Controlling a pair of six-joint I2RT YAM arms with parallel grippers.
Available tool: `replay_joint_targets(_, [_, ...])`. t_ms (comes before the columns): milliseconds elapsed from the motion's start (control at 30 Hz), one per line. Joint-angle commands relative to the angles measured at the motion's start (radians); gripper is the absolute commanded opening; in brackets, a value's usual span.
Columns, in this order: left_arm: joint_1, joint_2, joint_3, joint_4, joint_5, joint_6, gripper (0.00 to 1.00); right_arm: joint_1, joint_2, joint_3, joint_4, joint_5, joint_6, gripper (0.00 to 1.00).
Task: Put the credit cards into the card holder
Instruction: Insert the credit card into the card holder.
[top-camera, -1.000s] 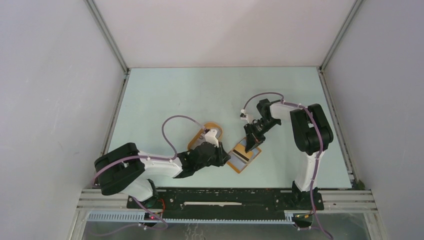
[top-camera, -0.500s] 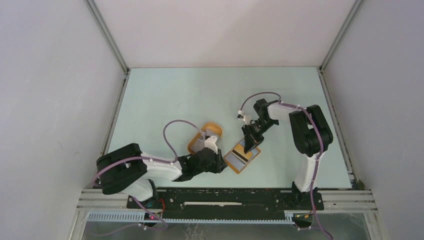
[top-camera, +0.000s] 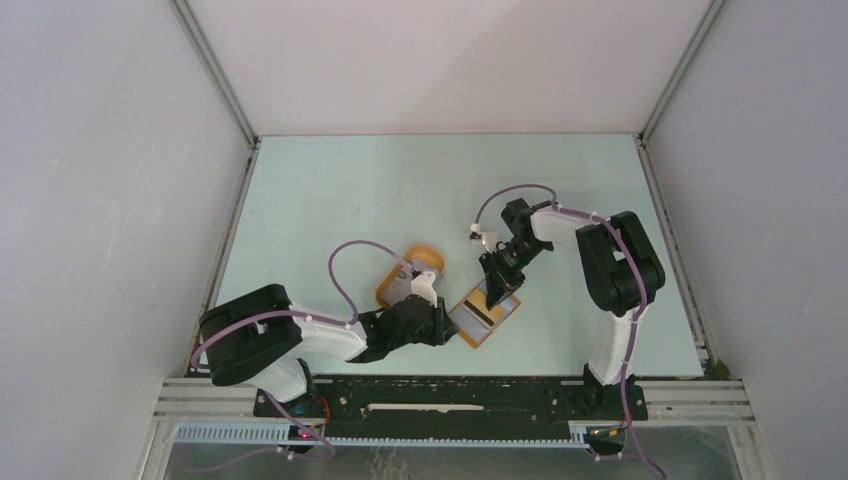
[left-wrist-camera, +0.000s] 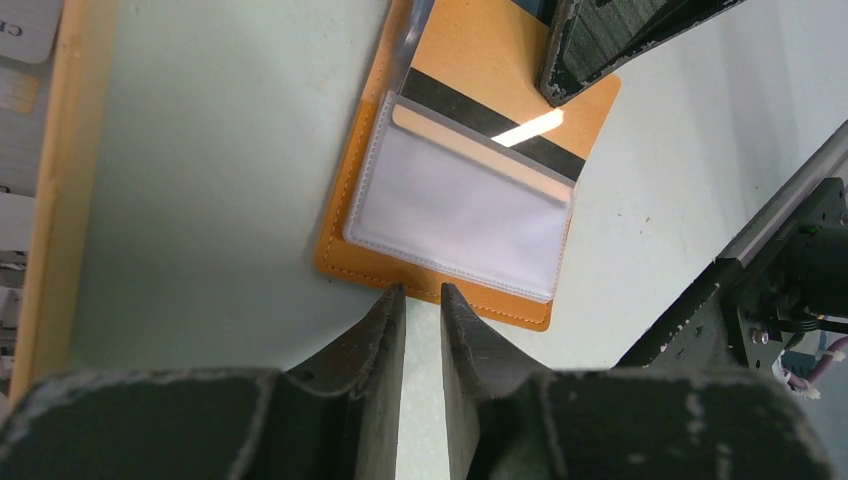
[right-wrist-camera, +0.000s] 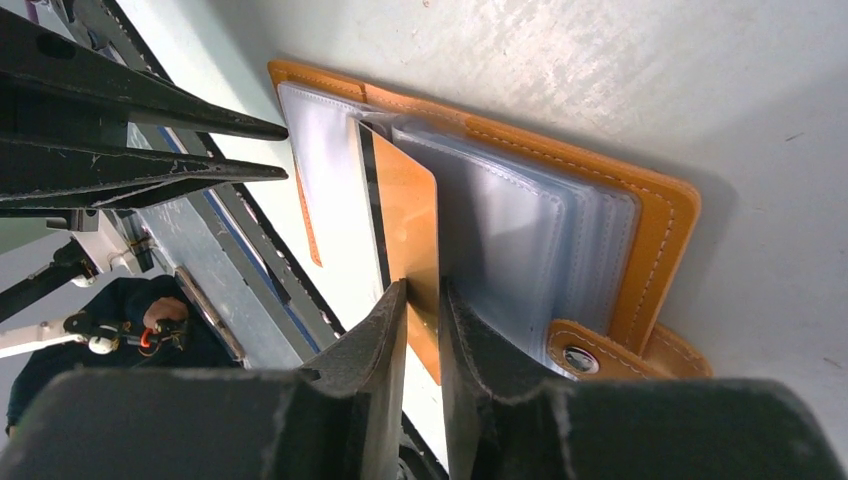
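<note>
Cards: spares (left-wrist-camera: 22, 22) in tray (left-wrist-camera: 58, 200), upper left of left-wrist view; print cut off at frame edge, unreadable. Left gripper (left-wrist-camera: 420, 293): jaws a slit apart, empty, tips at wallet (left-wrist-camera: 345, 255) near edge. Wallet lies open, centre of top view, between both grippers. Sleeve (left-wrist-camera: 460, 215) mouth faces upper right. Striped card (right-wrist-camera: 405, 210): long axis in line with sleeve, leading edge seemingly just inside. Right gripper (right-wrist-camera: 422, 300) pinches its trailing edge; right arm nearer, push would run toward left gripper. No brand visible.
</note>
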Motion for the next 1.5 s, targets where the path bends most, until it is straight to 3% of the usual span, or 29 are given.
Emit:
replay_joint_targets(0, [-0.003,0.029,0.036,-0.024,0.008,-0.001,0.24,0.027,-0.034,0.006,0.013,0.025,-0.018,0.27])
replay_joint_targets(467, [-0.002,0.032,0.034,-0.029,0.0,0.002,0.25,0.027,-0.064,0.008,0.031,0.099,-0.004,0.28])
replay_joint_targets(1033, [0.004,0.053,0.047,-0.04,-0.01,0.012,0.25,0.031,-0.054,0.01,0.005,0.144,-0.022,0.16])
replay_joint_targets(1467, [0.011,0.073,0.058,-0.036,-0.005,0.018,0.24,0.087,-0.029,0.037,-0.032,0.095,-0.035,0.16])
